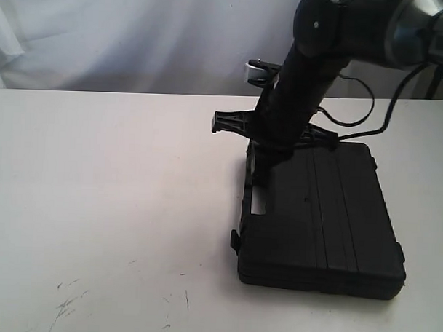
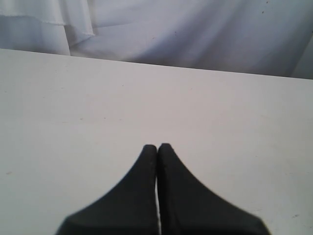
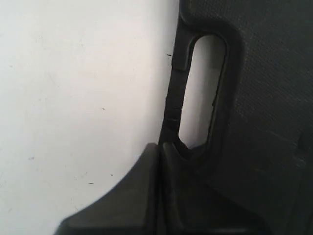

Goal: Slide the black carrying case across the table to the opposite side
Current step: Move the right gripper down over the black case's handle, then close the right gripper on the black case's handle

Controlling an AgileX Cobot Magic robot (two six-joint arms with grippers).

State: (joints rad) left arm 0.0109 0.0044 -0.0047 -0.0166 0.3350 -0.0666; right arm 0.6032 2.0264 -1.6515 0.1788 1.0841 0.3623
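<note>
The black carrying case lies flat on the right half of the white table, its handle facing left. My right gripper comes down from above at the far end of that handle. In the right wrist view the right gripper is shut, fingers pressed together with nothing between them, tips still above the handle's end beside the case. My left gripper is shut and empty over bare table; it does not show in the exterior view.
A white curtain hangs behind the table's far edge. A black cable loops from the right arm above the case's far side. Dark scuff marks dot the near left of the tabletop.
</note>
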